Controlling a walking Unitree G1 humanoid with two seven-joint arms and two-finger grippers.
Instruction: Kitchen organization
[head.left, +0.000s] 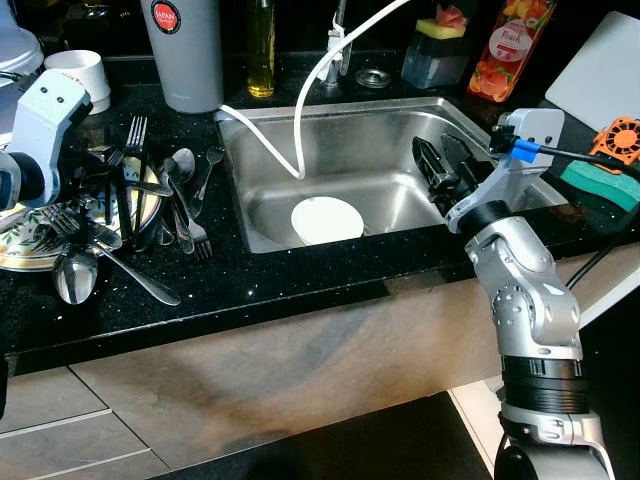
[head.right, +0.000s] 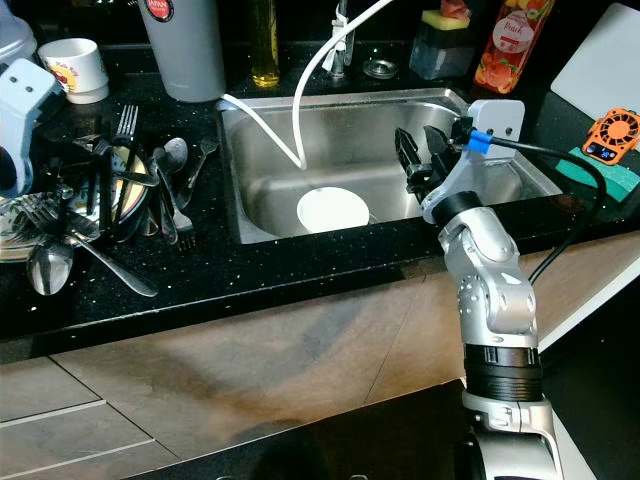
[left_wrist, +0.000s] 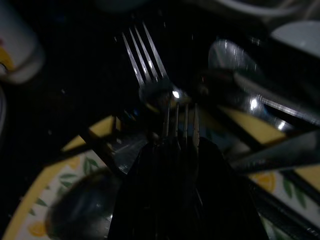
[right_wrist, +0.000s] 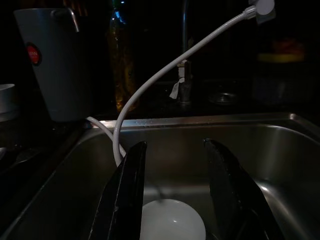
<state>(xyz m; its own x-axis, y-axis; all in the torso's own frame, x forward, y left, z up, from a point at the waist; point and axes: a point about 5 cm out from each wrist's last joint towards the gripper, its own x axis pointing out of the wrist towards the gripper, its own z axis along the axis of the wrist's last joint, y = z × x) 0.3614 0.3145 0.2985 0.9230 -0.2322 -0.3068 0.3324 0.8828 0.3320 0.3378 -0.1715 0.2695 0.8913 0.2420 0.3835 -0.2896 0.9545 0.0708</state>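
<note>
A pile of forks and spoons (head.left: 175, 200) lies across a yellow-patterned plate (head.left: 20, 250) on the black counter left of the sink. My left gripper (head.left: 99, 174) reaches down into this pile. In the left wrist view its fingers (left_wrist: 150, 190) look pressed together on a fork (left_wrist: 180, 122) whose tines stick out past the tips. Another fork (left_wrist: 145, 55) lies just beyond. My right gripper (head.left: 440, 165) hovers above the steel sink (head.left: 400, 120) at its right side, open and holding nothing. A white plate (head.left: 327, 220) lies on the sink bottom, below and ahead of its fingers (right_wrist: 125, 190).
A white hose (head.left: 300, 130) loops from the tap into the sink. Along the back stand a grey jug (head.left: 185, 50), an oil bottle (head.left: 262, 50), a sponge holder (head.left: 437, 50) and a peach bottle (head.left: 505, 45). A white cup (head.left: 78, 75) sits far left; a green sponge (head.left: 600, 180) right.
</note>
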